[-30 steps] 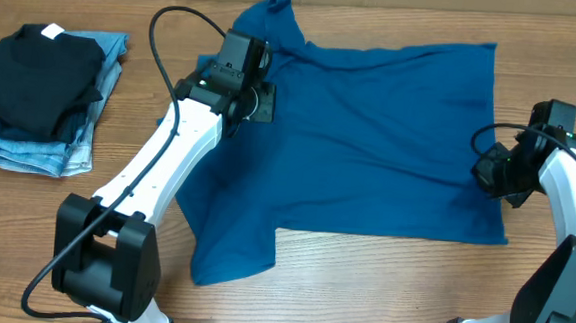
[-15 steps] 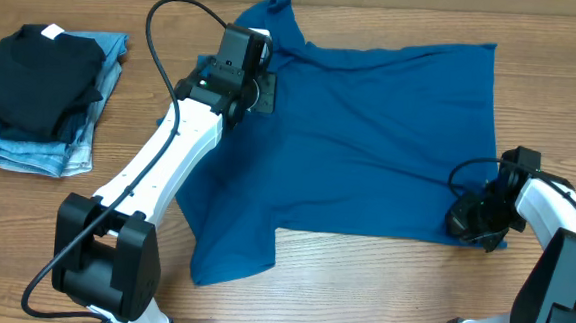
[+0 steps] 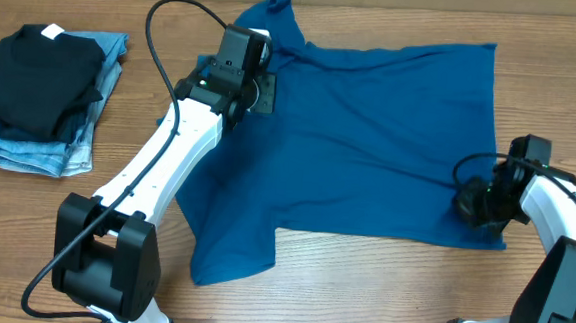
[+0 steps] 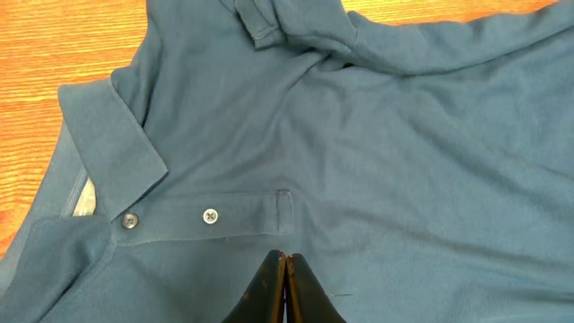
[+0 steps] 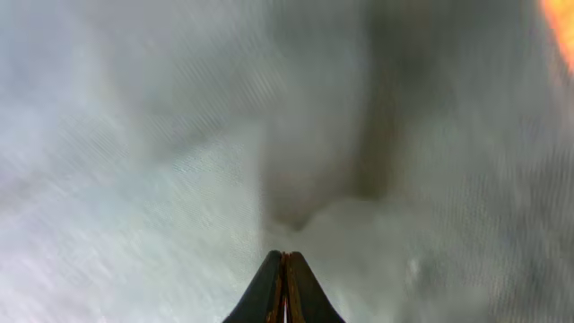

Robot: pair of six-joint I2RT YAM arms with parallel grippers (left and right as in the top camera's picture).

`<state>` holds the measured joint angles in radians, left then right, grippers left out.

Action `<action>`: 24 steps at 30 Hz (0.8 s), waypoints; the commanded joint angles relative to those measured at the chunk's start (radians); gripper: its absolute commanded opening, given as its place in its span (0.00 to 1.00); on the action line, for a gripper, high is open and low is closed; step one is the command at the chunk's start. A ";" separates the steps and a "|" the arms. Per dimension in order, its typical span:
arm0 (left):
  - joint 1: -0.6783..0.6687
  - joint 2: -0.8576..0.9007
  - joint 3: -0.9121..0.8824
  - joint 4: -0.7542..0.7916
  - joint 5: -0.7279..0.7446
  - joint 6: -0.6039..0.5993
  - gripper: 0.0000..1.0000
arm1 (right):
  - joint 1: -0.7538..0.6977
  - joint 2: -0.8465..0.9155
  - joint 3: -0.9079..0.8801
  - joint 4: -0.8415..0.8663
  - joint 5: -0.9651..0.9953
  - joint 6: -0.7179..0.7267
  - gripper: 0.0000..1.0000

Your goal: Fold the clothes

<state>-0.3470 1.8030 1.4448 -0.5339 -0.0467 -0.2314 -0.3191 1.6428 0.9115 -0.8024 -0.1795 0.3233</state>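
Left tool (image 4: 283,267) was shut, tips together just over the button placket (image 4: 206,215), no cloth visibly caught. Right tool (image 5: 284,267) was also shut, buried in fabric at the hem corner nearest its arm; a grip could not be confirmed. The large teal-blue, soft, short-sleeved collared shirt (image 3: 370,136) lay spread, unfolded, on the wooden counter (image 3: 380,287). Judged step: positioning before the first fold. The next move needs a firm pinch on an edge.
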 commanded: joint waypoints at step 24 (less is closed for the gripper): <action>0.002 0.017 0.012 -0.008 -0.016 0.034 0.07 | 0.005 0.084 -0.113 -0.116 0.021 0.047 0.04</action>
<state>-0.3470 1.8030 1.4448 -0.5388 -0.0498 -0.2245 -0.3191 1.6821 0.8589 -0.8841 -0.2199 0.3588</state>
